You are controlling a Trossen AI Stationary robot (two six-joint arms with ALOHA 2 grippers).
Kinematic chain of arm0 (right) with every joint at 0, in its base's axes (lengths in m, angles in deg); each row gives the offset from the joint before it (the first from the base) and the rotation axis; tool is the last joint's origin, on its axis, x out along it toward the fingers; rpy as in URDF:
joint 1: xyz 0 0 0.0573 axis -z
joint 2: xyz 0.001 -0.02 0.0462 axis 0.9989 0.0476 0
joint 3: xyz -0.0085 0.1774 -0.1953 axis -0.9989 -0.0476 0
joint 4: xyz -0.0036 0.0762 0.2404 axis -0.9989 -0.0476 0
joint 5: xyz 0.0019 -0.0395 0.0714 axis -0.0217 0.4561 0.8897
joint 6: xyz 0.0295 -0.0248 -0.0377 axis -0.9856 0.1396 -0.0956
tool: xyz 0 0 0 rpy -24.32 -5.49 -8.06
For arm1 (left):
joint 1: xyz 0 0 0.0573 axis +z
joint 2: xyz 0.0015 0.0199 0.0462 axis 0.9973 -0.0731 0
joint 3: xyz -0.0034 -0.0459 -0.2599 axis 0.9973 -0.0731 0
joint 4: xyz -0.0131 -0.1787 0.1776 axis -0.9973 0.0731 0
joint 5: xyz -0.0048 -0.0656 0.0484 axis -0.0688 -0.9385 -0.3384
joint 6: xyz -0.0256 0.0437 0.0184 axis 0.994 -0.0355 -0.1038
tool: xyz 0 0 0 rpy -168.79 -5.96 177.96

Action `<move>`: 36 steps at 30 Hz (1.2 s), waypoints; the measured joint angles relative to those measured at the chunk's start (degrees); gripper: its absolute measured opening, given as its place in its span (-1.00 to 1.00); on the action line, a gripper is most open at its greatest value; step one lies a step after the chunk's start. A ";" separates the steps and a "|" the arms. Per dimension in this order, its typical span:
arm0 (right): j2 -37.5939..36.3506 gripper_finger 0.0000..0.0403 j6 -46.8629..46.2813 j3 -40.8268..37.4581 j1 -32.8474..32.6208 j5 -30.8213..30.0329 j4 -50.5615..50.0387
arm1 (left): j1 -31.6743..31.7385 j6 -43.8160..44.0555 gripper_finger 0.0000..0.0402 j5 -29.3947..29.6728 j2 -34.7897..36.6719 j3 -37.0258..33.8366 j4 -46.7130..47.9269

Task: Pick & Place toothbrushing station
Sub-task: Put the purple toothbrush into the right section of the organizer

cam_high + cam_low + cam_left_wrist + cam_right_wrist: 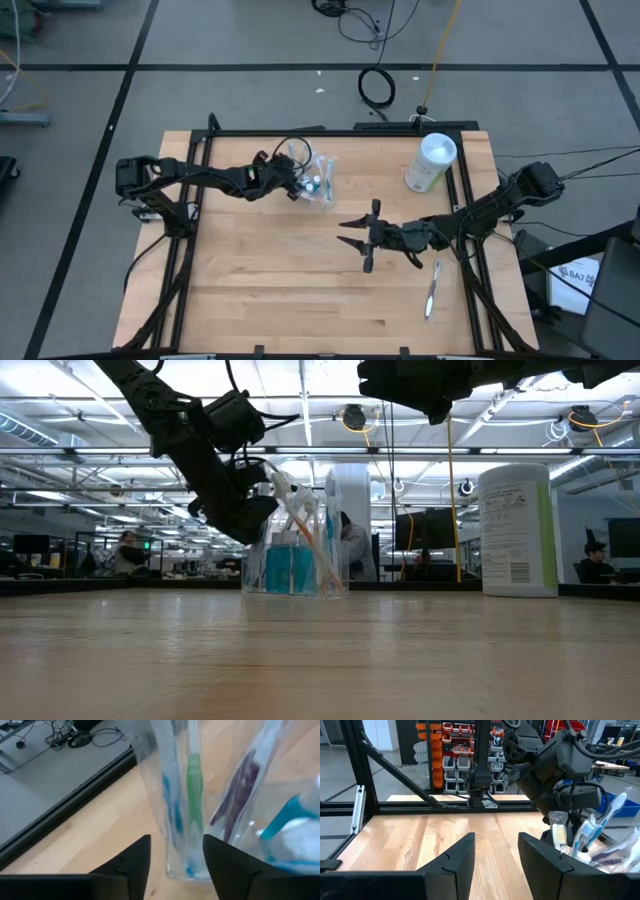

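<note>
We reach into the small clear plastic cup (318, 181) of slim blue, white and pink toothbrushes (300, 520).
Our left gripper (175, 865) straddles one unclenched; next we close. Right gripper (358, 240) waits spread above the wooden counter (270, 280).

Blue, white and green on pale wood

Clear cup (296, 555) holds blue, white and green toothbrushes (181, 795); teal tubes (288, 568); white canister (431, 162) with green stripe; black arms; light wooden table (270, 270).

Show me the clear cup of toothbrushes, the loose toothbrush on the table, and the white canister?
clear cup (295, 565), low view, its front wall.
loose toothbrush (432, 290), high view, mid-handle.
white canister (437, 150), high view, its round top.
</note>
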 joint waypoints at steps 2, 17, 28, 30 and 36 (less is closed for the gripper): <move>0.00 -0.30 0.00 0.00 0.00 0.02 -0.04 | -0.19 -0.27 -0.01 0.34 0.19 0.00 1.11; -0.02 -0.25 0.49 0.00 0.83 -0.17 2.42 | -6.28 -0.80 0.05 -0.87 21.01 0.01 11.99; -0.02 -0.35 -6.51 0.02 -1.99 11.16 1.77 | -17.32 2.10 0.05 -3.54 30.83 0.03 20.40; -0.02 -0.35 -7.54 0.17 -3.40 12.27 2.51 | -19.17 2.10 0.05 -3.75 30.72 0.04 20.60; -0.16 -0.32 -13.04 2.14 -7.88 11.80 -1.04 | -22.66 1.20 0.05 -3.85 30.23 0.02 20.35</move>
